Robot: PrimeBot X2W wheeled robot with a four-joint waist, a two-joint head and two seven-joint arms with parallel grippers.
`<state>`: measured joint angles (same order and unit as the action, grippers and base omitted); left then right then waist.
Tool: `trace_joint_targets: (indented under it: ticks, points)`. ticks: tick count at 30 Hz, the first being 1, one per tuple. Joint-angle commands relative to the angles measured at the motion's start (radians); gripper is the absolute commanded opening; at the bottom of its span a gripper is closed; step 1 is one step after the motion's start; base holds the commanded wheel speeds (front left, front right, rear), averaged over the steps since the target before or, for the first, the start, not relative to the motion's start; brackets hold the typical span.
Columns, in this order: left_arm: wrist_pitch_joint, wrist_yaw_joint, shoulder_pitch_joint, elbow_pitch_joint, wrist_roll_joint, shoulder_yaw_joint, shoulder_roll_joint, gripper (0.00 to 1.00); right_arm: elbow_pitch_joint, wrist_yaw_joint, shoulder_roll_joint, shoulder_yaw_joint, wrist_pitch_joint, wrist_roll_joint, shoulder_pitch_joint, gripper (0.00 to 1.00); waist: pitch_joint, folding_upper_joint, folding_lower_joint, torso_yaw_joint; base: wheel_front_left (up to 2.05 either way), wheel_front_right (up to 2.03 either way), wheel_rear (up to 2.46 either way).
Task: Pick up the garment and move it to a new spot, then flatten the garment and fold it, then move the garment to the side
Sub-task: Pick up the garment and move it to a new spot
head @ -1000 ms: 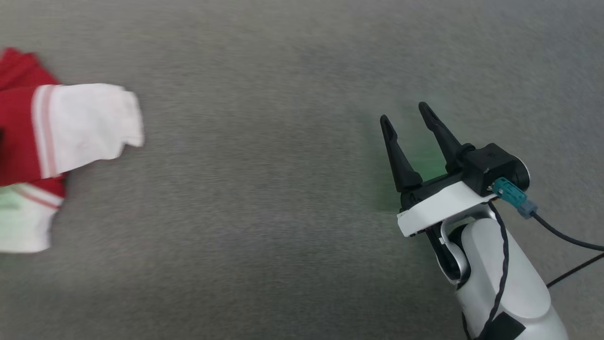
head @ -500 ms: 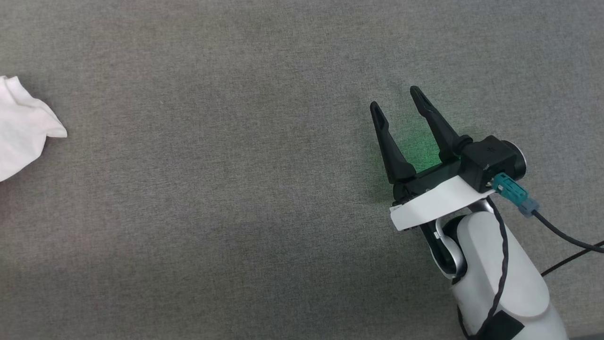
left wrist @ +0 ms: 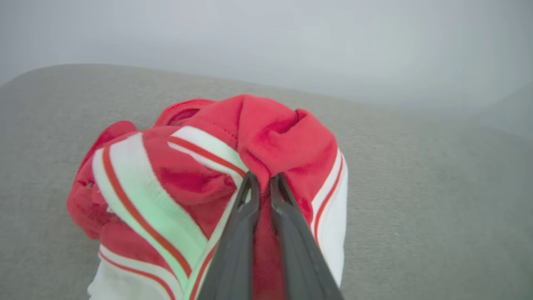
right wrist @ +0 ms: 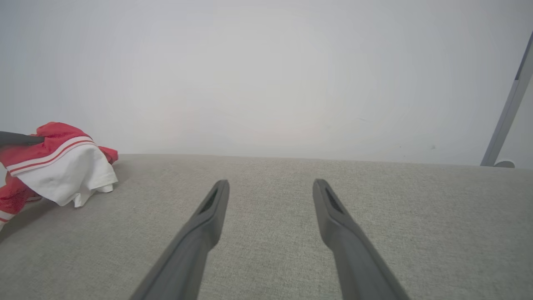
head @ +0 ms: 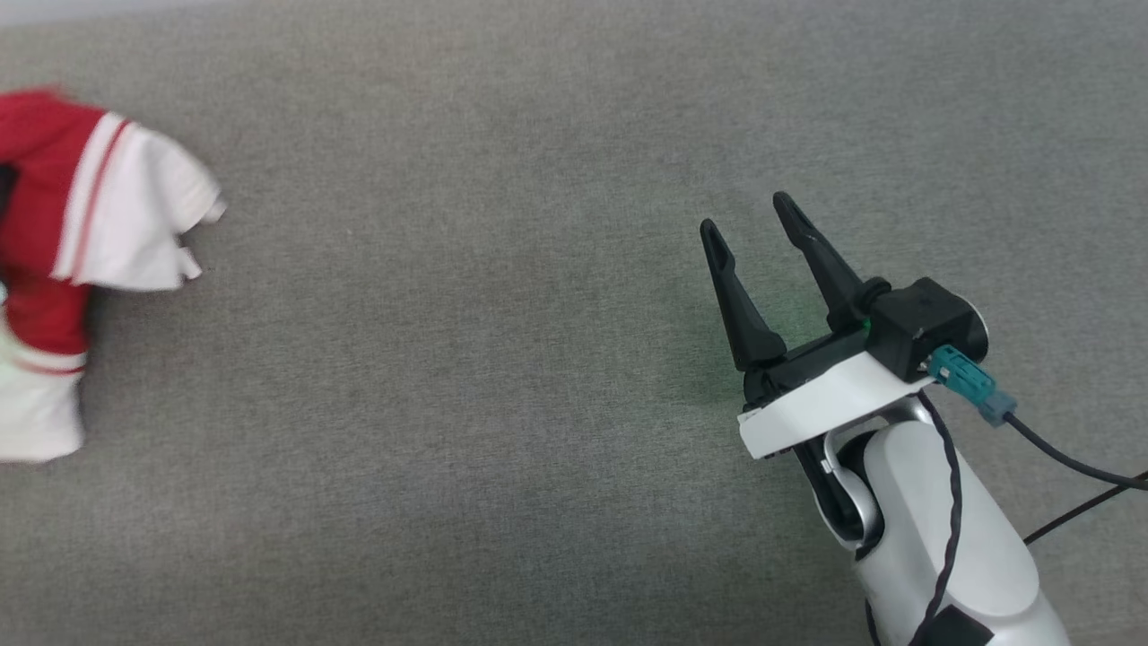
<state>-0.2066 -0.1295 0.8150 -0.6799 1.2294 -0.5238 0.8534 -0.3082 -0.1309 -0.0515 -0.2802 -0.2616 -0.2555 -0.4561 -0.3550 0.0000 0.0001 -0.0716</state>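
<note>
Evidently set to lift, the left gripper [left wrist: 264, 180] pinched shut on a bunched fold of the red-and-white shirt [left wrist: 287, 137], crumpled at the head view's far left on the grey fabric surface [head: 502, 359], while the right gripper [head: 744, 215] stood wide open, empty, lower right.

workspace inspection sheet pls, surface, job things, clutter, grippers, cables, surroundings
surface: grey fabric surface, flat and even
job's things: garment, red with white striped trim, bunched up at the robot's left
clutter: nothing seen
grippers: left gripper shut on a red fold of the garment; right gripper open, holding nothing, over the surface
cables: black cable runs from a teal connector at the right wrist, off to the right
surroundings: pale wall; grey pole at far right
</note>
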Motion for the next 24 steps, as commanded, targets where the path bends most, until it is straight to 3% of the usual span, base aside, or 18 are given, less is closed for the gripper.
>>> trace_joint_targets:
  ticks: [1,6,12,18,24]
  points:
    - [-0.003,-0.001,0.013,0.061,0.003,-0.021,-0.003,0.0,0.001,0.0,0.0,-0.001,-0.005,-0.014,0.016,1.0,0.018,0.0,-0.0001,-0.01,0.0,0.0,0.0]
    - [-0.027,-0.001,0.01,0.245,0.036,-0.057,0.005,0.0,0.029,0.0,0.0,-0.008,-0.005,-0.054,0.032,1.0,0.009,0.0,-0.0001,-0.063,0.0,0.0,0.0]
    - [-0.084,-0.001,0.031,0.409,0.046,-0.101,-0.027,0.0,0.06,0.0,0.0,-0.01,-0.005,-0.105,0.044,1.0,-0.019,0.0,-0.0001,-0.143,0.0,0.0,0.0]
    - [-0.168,0.033,0.075,0.541,0.013,-0.181,-0.11,0.0,0.106,0.0,0.0,-0.013,-0.005,-0.169,0.059,1.0,-0.066,0.0,-0.0001,-0.258,0.0,0.0,0.0]
    - [-0.23,0.07,0.117,0.558,-0.016,-0.243,-0.185,0.0,0.147,0.0,0.001,-0.02,-0.005,-0.228,0.078,1.0,-0.108,0.0,-0.0001,-0.375,0.0,0.0,0.0]
